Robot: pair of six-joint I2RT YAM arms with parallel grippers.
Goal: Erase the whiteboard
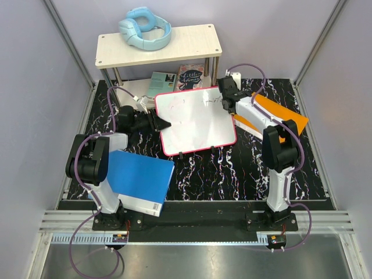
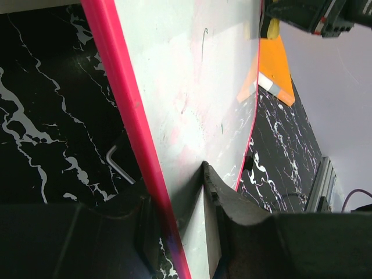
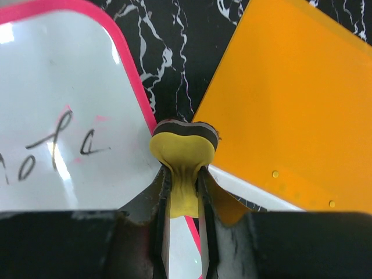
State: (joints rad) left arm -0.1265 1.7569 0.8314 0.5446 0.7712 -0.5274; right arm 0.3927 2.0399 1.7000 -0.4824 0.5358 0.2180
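Observation:
The whiteboard (image 1: pixel 195 121), white with a pink rim, lies tilted at the middle of the table. Faint marks show on it and dark handwriting sits near its right edge (image 3: pixel 58 139). My left gripper (image 1: pixel 158 124) is shut on the board's left rim (image 2: pixel 139 145), one finger above and one below. My right gripper (image 1: pixel 222 100) is shut on a yellow sponge eraser (image 3: pixel 185 157) with a dark felt face. The eraser sits at the board's upper right rim, just right of the handwriting.
An orange folder (image 1: pixel 279 116) lies under my right arm. A blue book (image 1: pixel 139 180) lies front left. A white shelf (image 1: pixel 160 46) with blue headphones (image 1: pixel 145 27) stands at the back, with books (image 1: pixel 177 78) under it. A metal hex key (image 2: pixel 119 165) lies beside the board.

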